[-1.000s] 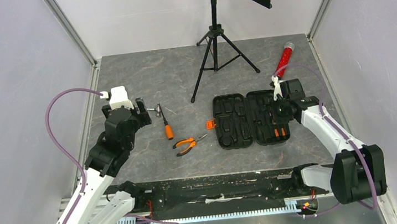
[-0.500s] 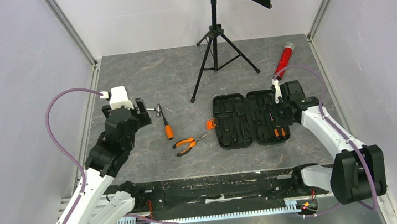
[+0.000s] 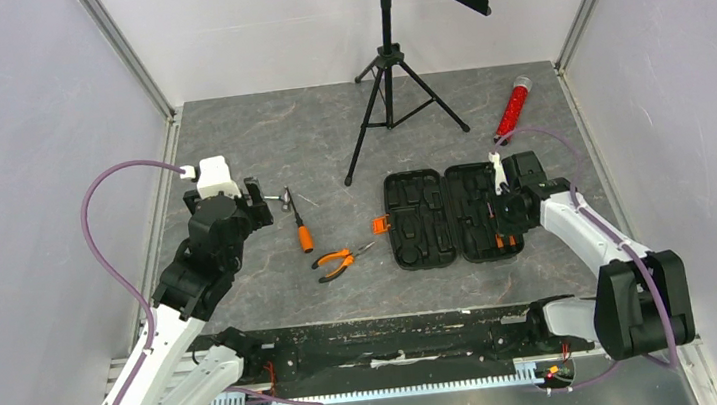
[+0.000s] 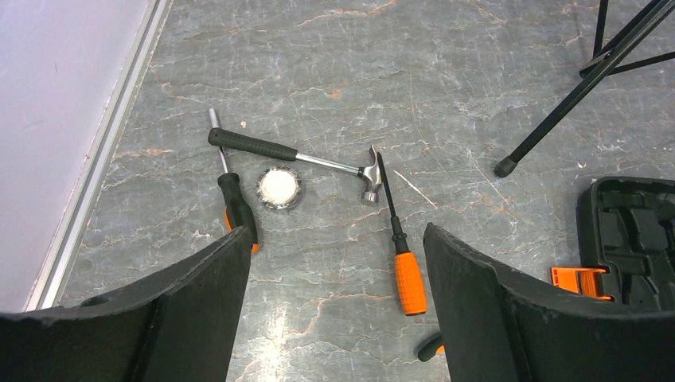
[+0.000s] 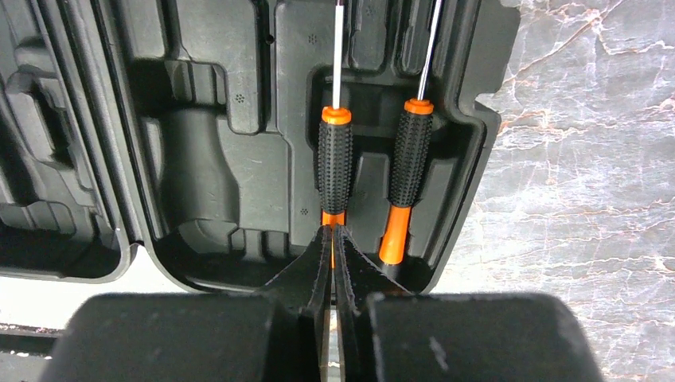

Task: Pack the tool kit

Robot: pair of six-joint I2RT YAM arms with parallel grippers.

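The case [image 3: 451,215] is laid open on the table [image 3: 258,143], two screwdrivers [image 5: 335,163] slotted; the right pincer [image 5: 333,239] is closed tight, seemingly pressed on one's butt, and the left pincer [image 4: 334,239] is spread wide, empty, over the hammer [image 4: 263,147], judged stiff, head-heavy, best gripped mid-handle.

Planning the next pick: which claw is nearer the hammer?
Left. The open left claw hangs just beside the hammer; the shut right claw is far off to the right, at a screwdriver in the open case.
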